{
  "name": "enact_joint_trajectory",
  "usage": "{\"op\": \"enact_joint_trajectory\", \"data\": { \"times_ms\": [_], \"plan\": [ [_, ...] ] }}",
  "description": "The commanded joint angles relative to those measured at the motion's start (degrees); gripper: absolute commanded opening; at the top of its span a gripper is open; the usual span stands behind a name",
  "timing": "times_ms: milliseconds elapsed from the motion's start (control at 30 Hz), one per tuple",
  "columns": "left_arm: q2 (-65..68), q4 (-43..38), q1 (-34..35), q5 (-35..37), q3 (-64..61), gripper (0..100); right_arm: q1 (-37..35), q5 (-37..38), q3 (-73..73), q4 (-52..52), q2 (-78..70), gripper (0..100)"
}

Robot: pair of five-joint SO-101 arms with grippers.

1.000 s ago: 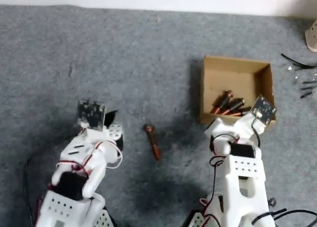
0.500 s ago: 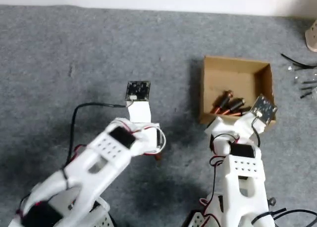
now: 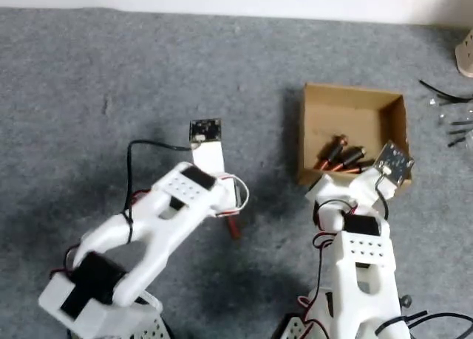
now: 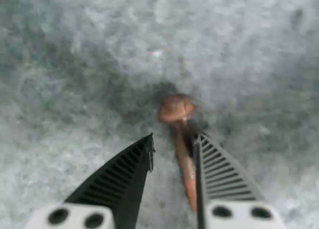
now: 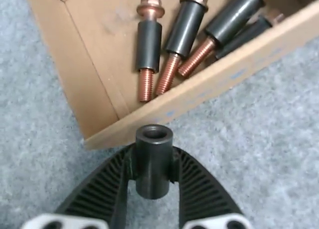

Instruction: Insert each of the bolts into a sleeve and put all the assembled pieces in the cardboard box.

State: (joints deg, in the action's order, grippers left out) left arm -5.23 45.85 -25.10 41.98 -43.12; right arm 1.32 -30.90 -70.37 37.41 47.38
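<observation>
Picking up the loose bolt (image 4: pixel 182 154) looks like the job right now: it lies on the grey carpet (image 4: pixel 75 64) with the left gripper (image 4: pixel 174 138) over it, jaws apart, one on each side. The right gripper (image 5: pixel 152 166) is squeezing a black sleeve (image 5: pixel 153 149), hole up, just outside the cardboard box (image 5: pixel 99 44), where finished pieces (image 5: pixel 187 27) lie. Next the left jaws need to shut on the bolt, lift it, and poke its tip into that hole.

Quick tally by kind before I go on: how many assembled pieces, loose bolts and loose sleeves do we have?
Assembled pieces, in the cardboard box: 4
Loose bolts: 1
Loose sleeves, in the right end effector: 1
Total: 6
</observation>
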Motion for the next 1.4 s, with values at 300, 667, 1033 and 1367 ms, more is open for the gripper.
{"op": "enact_joint_trajectory", "data": {
  "times_ms": [300,667,1033,1367],
  "plan": [
    [12.97,-0.88,2.68,0.35,9.45,13,0.84,0.62,0.31,-1.54,1.45,0.3],
    [14.20,-0.62,8.40,0.18,12.53,1,0.75,0.62,0.31,-1.54,1.45,0.3],
    [1.19,-0.88,10.07,-3.34,6.99,0,-2.68,0.62,-5.41,-9.71,1.89,0.3],
    [-27.38,-4.22,11.74,-4.31,-8.13,0,-4.79,8.26,-6.73,-16.92,1.98,0.3]
  ]
}}
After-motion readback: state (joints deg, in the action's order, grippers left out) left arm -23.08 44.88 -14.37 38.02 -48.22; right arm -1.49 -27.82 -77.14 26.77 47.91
